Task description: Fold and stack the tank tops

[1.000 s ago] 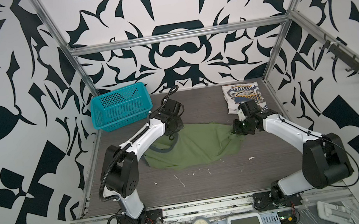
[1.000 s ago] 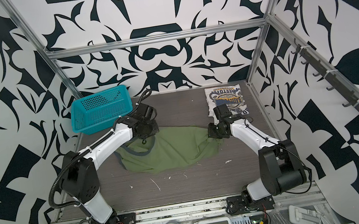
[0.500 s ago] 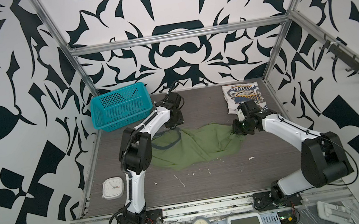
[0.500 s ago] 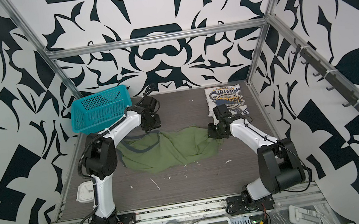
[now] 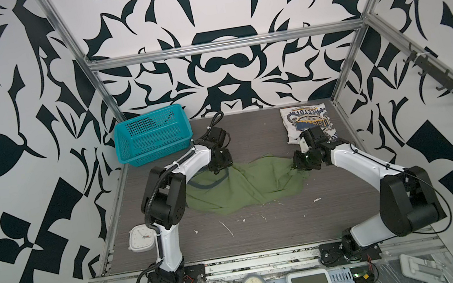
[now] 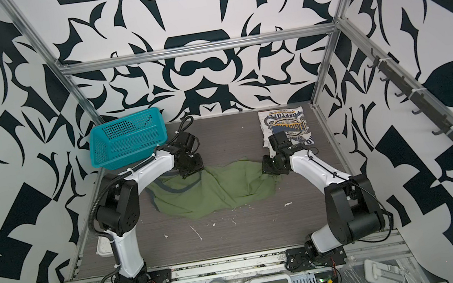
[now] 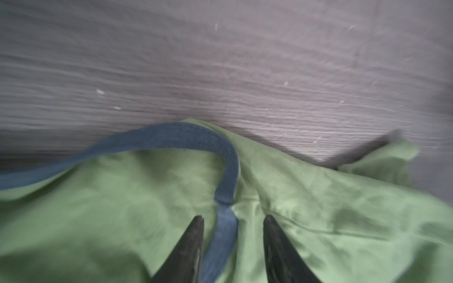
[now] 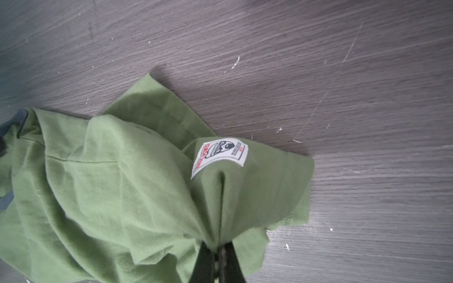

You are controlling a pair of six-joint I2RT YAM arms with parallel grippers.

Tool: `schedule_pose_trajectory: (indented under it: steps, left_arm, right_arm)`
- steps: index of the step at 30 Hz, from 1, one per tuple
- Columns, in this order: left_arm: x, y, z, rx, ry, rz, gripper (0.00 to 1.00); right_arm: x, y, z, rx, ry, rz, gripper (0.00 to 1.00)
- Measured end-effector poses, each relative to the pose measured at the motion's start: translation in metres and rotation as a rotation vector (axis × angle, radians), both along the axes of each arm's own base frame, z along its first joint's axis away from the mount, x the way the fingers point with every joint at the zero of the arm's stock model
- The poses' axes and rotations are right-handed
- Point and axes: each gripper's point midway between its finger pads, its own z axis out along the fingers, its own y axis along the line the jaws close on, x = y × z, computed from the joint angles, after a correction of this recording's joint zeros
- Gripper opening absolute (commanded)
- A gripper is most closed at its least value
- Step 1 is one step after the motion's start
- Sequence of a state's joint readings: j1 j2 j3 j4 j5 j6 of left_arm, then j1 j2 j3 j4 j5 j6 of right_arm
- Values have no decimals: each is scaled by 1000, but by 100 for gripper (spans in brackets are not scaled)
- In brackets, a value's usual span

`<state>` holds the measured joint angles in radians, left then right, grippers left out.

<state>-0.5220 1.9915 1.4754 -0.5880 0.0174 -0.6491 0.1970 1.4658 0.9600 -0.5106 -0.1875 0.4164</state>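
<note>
white tank top (image 5: 306,122) lettering illegible

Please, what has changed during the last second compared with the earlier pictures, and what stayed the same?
The left gripper opened and let go of the green tank top; its jaws now stand apart astride the navy trim. Its elbow swung inward. Unchanged: the right gripper shut on the same top, the folded white tank top, the basket.

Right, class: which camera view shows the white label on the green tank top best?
The right wrist view: the white label on the green tank top is sharp and close. In both top views it cannot be made out; the left wrist view shows only cloth and blue trim.
</note>
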Motion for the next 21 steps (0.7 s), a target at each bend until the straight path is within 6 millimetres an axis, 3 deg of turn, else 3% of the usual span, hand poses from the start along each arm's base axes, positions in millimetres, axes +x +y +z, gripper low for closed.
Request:
schedule_pose_trajectory:
  steps: [3,7,16,17,21]
  left_arm:
    - [0,-2,-12,3,29,3,38]
    - [6,-6,-14,-4,28,7,35]
    - [13,-3,-15,21,12,31,4]
    - [14,-1,-14,33,1,35,0]
    - [14,15,9,78,-79,70,0]
  right_arm:
    - [0,0,0,0,0,0,0]
    - [0,0,0,0,-2,0,0]
    - [0,0,0,-1,-1,0,0]
    - [0,0,0,-1,0,0,0]
    - [0,0,3,0,-2,0,0]
